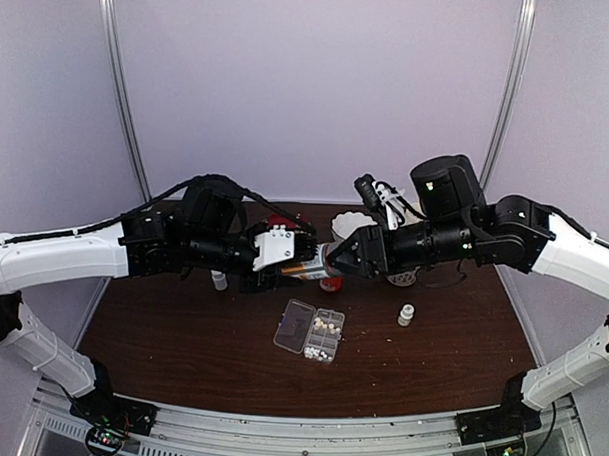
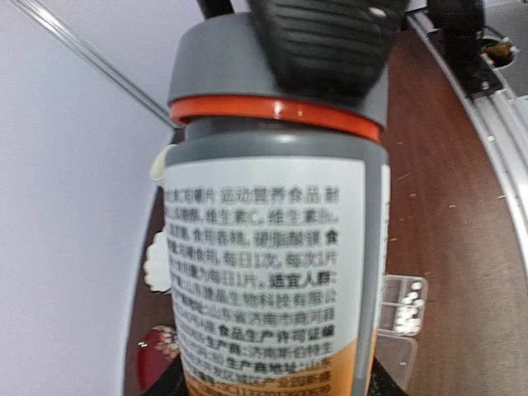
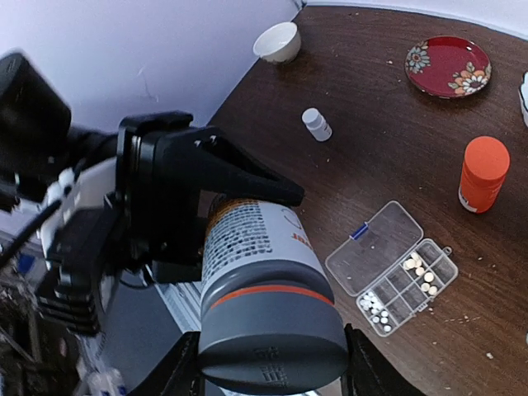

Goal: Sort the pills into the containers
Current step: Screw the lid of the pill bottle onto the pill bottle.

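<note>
l gripper point(image 1: 303, 260) pinches bottle point(image 2: 264, 272), r gripper point(image 3: 272, 370) clamps its grey cap point(image 3: 271, 318): l should hold level & firm while r unscrews.

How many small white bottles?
2. One white bottle is left of the pill organizer; the other white bottle is right of it. More may be hidden.

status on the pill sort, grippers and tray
Left gripper shut on big grey-capped white-label bottle body, right gripper shut on its cap. Clear plastic pill organizer open on table, tiny white pills in some cells. Nothing blocking the cells.
</note>
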`<state>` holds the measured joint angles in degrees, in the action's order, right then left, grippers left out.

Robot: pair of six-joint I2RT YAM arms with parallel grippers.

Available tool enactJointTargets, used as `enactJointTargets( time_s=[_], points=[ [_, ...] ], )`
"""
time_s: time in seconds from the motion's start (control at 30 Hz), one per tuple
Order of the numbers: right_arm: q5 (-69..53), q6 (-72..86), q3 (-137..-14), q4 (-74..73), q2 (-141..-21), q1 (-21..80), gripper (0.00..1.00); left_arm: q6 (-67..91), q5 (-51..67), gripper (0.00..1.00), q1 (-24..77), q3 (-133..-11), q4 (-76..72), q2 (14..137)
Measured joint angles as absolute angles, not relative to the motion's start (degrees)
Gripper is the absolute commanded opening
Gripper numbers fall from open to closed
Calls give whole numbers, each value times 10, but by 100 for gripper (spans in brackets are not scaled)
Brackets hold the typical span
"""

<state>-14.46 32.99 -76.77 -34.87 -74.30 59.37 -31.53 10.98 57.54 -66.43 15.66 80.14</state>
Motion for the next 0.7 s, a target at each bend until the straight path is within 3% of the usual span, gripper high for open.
enactJointTargets(
  time_s=[0.27, 0.4, 0.5, 0.57, 0.63, 0.7],
  points=[
    [-148, 547, -756, -220, -751, 550, 0, -414, -38, 0, 575, -664, 52, 801],
    [-168, 641, -721, -149, -750, 533, 12, -437, -76, 0, 575, -663, 37, 801],
    [-184, 705, -683, -89, -744, 524, 32, -451, -91, 0, 575, -658, 32, 801],
    [-191, 720, -677, -78, -743, 521, 56, -451, -93, 0, 575, -656, 31, 801],
    [-194, 717, -680, -84, -741, 520, 70, -448, -92, 0, 576, -656, 29, 801],
    [-214, 705, -681, -88, -736, 519, 78, -431, -87, 0, 581, -656, 8, 802]
  ],
)
